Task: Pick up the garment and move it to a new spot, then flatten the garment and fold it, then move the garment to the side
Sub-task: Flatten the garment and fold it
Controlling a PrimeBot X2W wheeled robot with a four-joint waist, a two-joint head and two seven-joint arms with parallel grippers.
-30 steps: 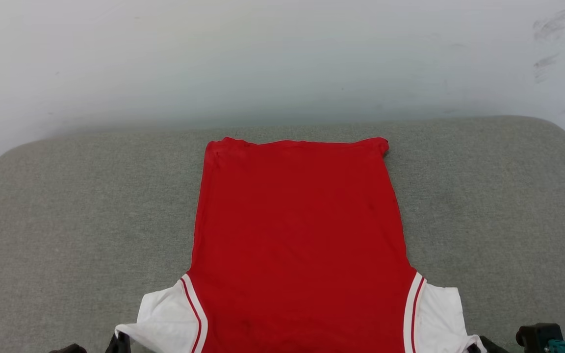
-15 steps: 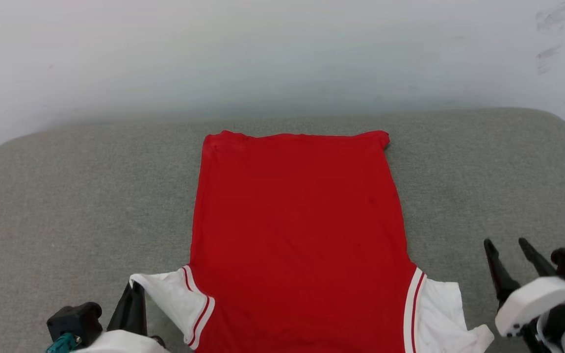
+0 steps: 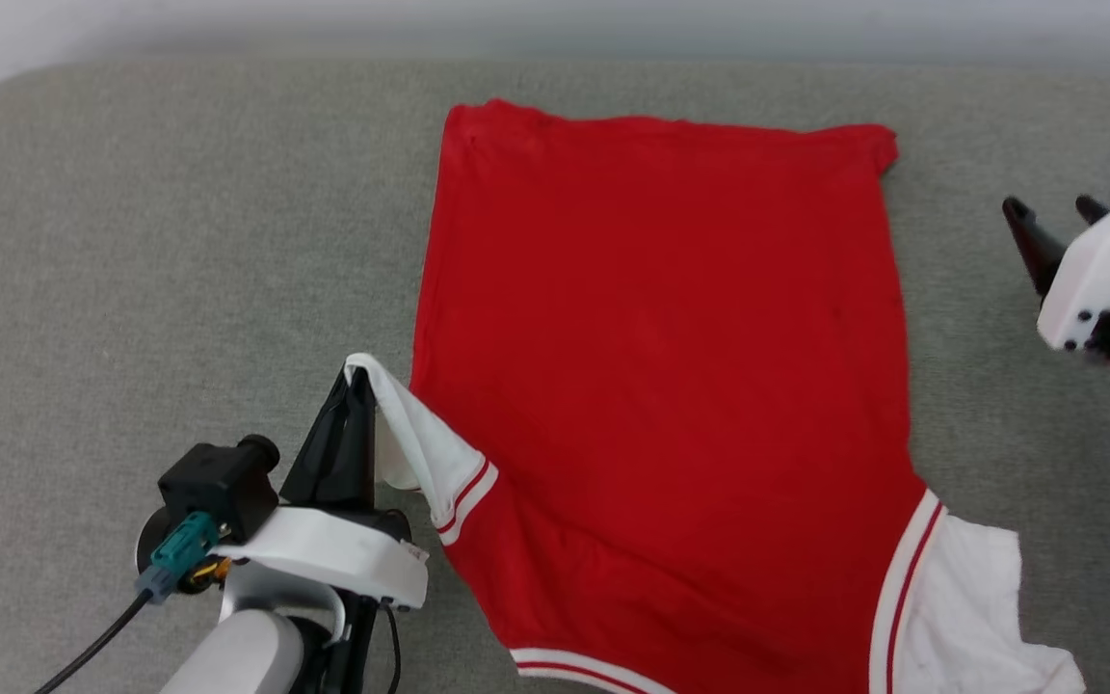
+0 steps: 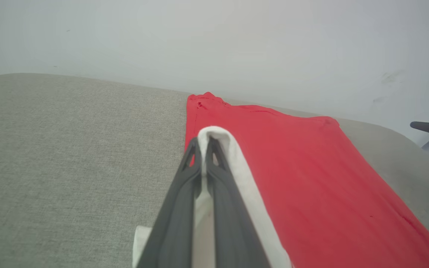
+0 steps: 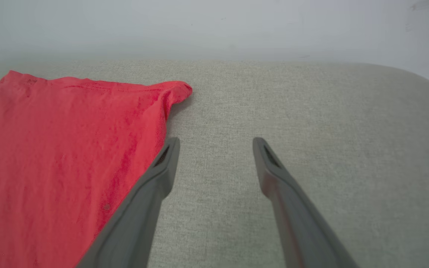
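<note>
Left claw (image 3: 355,374) pinches raised sleeve edge of garment (image 3: 671,366).

Soft matt knit cloth on garment (image 3: 671,366). Coarse grey woven fabric on cushion (image 3: 131,241). Matt dark plastic on fingers (image 5: 283,197). Smooth white plastic on wrist cover (image 3: 333,559).

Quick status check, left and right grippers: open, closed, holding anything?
Left gripper: closed on the white sleeve of the red T-shirt.
Right gripper: open, holding nothing.
</note>
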